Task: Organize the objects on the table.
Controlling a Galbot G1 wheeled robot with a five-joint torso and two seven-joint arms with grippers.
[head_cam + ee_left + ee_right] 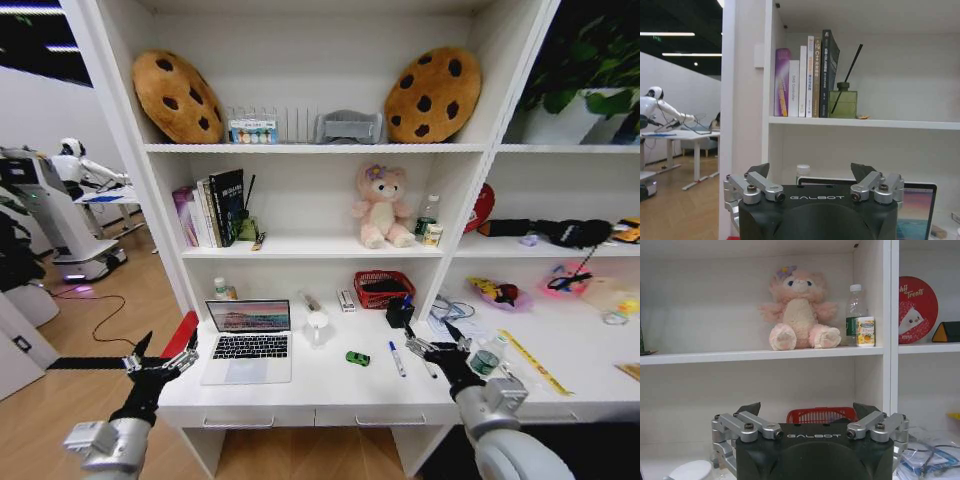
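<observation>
Your left claw (165, 362) sits at the lower left of the head frame, just off the left end of the table (330, 395), fingers spread wide with nothing between them. In its own wrist shot (815, 176) the fingers stand apart, and past them you've got the laptop (916, 210) screen low at the right and a row of books (806, 76) on the shelf above.

Your right claw (440, 350) is lower right of centre in the head frame, over the table's front part, also spread and holding nothing. Its wrist shot (810, 415) shows the red basket (821, 415) right behind the fingers and the pink bear (799, 310) up on the shelf.

Stuff on the table: laptop (248, 342) open, left of centre. Little green toy car (357, 358) sits in the middle, apart from everything. A marker (397, 358) lies just right of the car, near your right claw. The red basket (384, 288) is farther back by the shelf wall.
</observation>
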